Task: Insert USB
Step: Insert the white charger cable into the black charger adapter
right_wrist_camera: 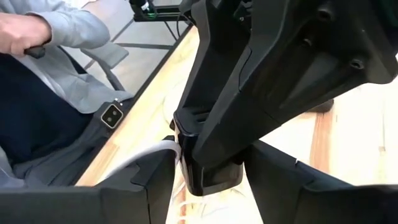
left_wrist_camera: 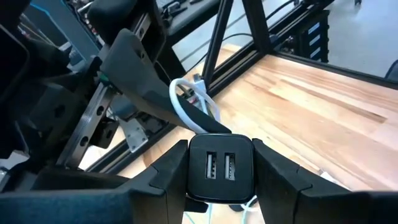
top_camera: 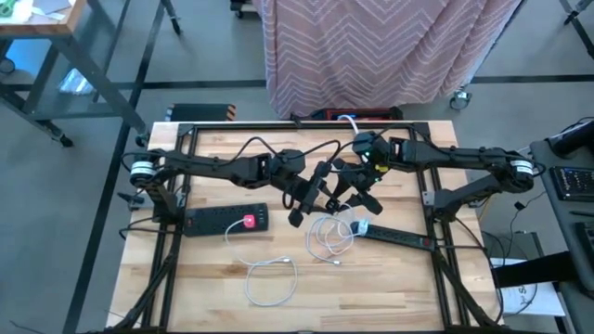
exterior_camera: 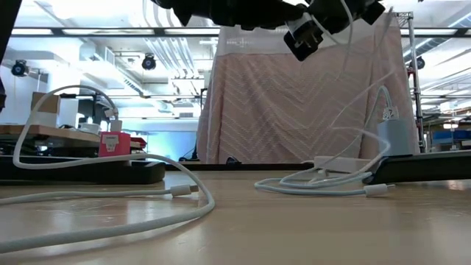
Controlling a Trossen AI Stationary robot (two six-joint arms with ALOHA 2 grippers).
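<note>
Above table [top_camera: 232,278], left claw [left_wrist_camera: 221,171] clamps charger [left_wrist_camera: 221,168].

Both dark arms are stretched inward from opposite sides and are met above the middle of the surface. The left pincer [top_camera: 316,190] is held raised, its two fingers [left_wrist_camera: 165,171] closed against a black block. The right pincer [top_camera: 348,186] is held just beside it, tips nearly touching, fingers [right_wrist_camera: 155,171] partly spread.
</note>
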